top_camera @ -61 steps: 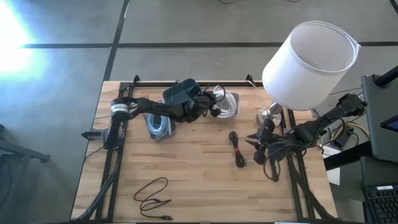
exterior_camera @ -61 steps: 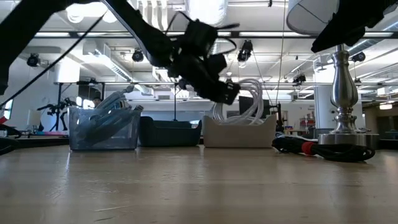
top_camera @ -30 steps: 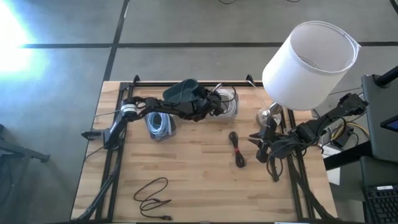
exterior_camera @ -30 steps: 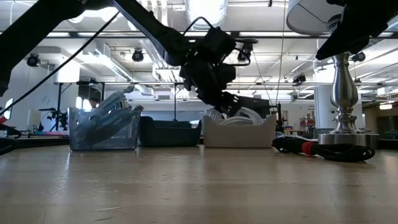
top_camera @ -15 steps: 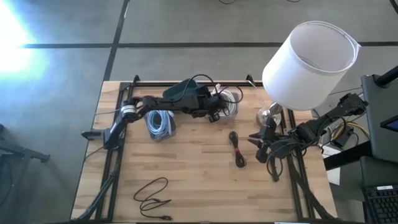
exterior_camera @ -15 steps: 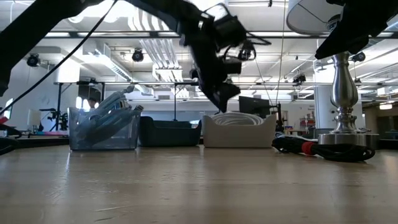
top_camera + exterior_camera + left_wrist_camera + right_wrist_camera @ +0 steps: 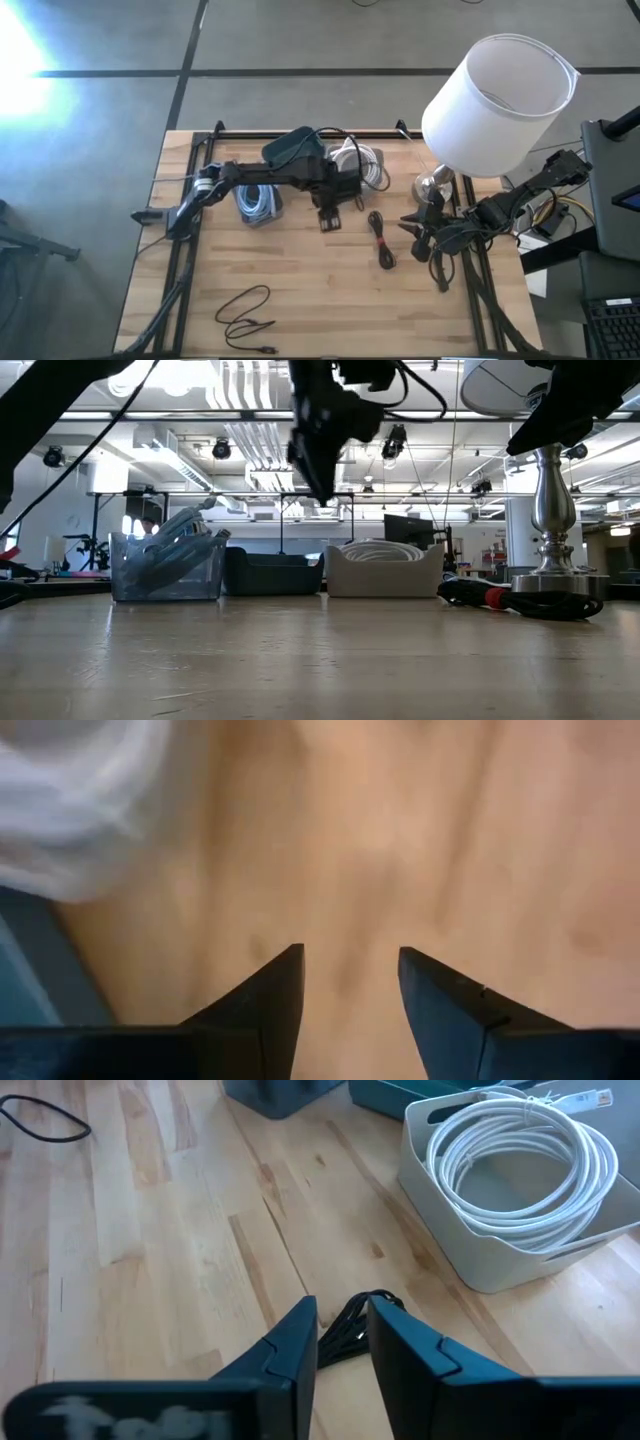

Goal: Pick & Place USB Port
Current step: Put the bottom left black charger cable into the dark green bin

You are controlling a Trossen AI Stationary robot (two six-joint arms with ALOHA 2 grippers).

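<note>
white cable (image 7: pixel 520 1155) coiled in pale bin (image 7: pixel 470 1250), looped, tidy

A white-shaded lamp (image 7: pixel 497 88) stands at the table's (image 7: pixel 300 290) far right corner

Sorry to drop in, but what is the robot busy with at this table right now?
The left gripper hangs open and empty over bare wood, in front of the white bin holding a coiled white cable. The right gripper waits near the lamp base, its fingers a little apart, pointed toward a bundled black cable. A second black cable lies loose at the table's near edge. Neither gripper holds anything.
</note>
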